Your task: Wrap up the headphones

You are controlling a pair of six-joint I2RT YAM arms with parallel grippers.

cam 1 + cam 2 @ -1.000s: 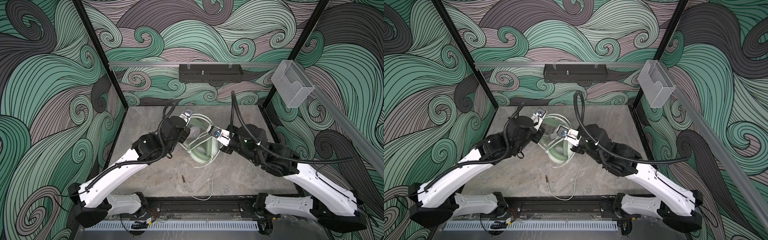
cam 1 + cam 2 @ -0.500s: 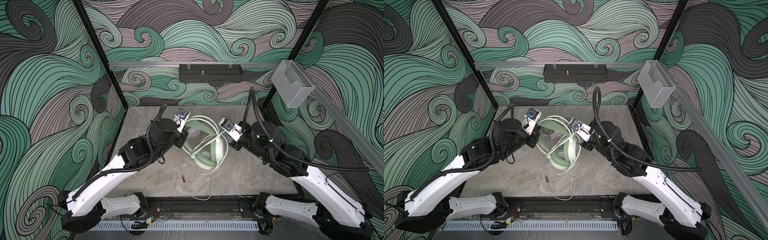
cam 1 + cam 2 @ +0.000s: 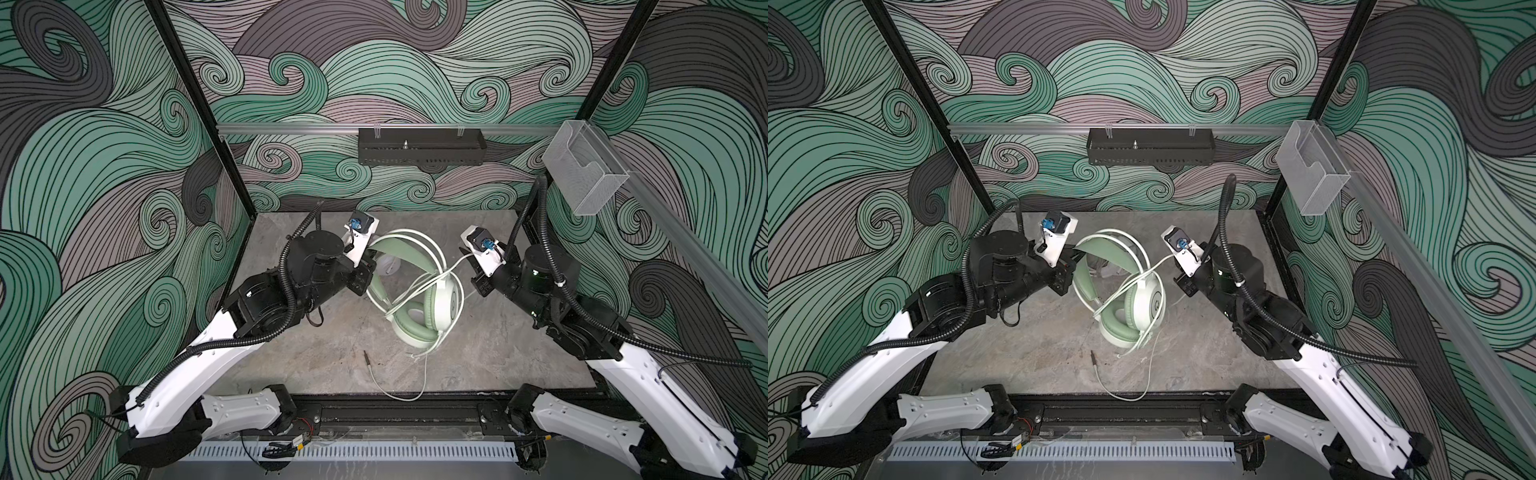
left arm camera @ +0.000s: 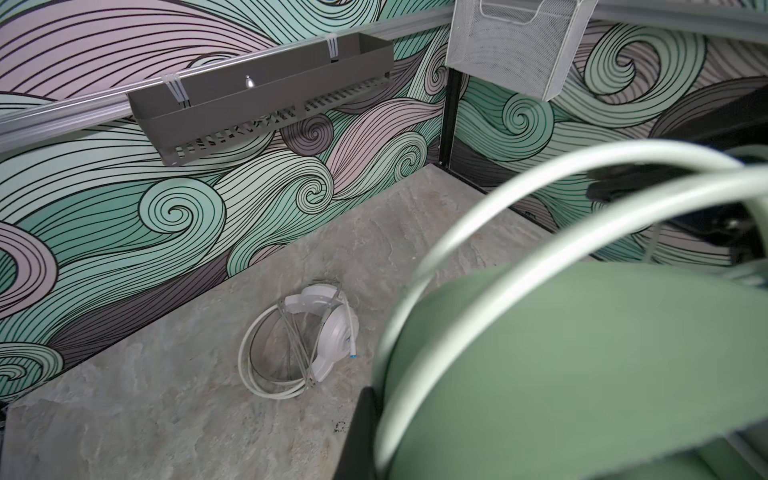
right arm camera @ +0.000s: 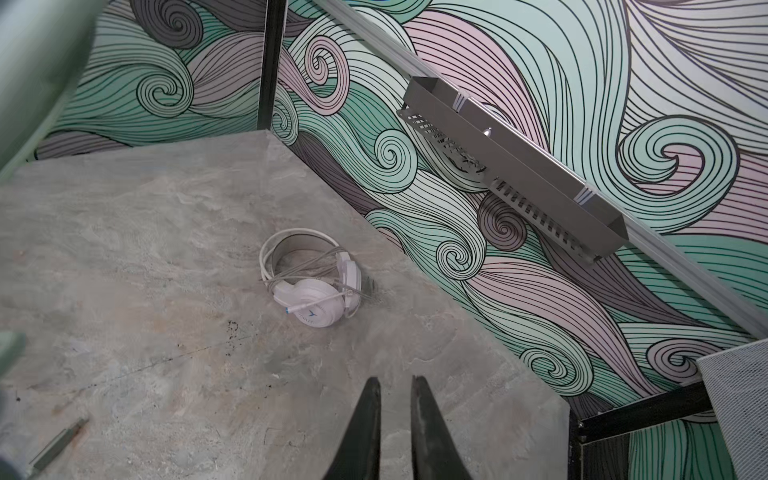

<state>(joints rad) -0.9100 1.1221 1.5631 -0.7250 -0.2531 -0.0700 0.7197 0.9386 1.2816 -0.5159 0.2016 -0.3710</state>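
Cable (image 3: 401,399) hangs loose from the mint green headset (image 3: 436,307), pinched at its headband by the left tool (image 3: 368,276) over the desk (image 3: 291,357), and runs toward the front edge; the right tool (image 5: 395,386), slightly spread with the cable at its fingers, looks better placed to gather it.

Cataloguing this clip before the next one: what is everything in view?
green headset: one, mint with white earcups, held up over mid-table
cable: one, white, looped across the green headset, tail and plug on the table
white headset: one, white, lying on the table's far part, cable wound across it
tray: one, black, on the back rail
bin: one, pale see-through, on the right rail
table: one, grey stone, underneath
left pincer: one, black, shut on the green headset's headband
right pincer: one, black, slightly open, cable at its fingers, right of the green headset
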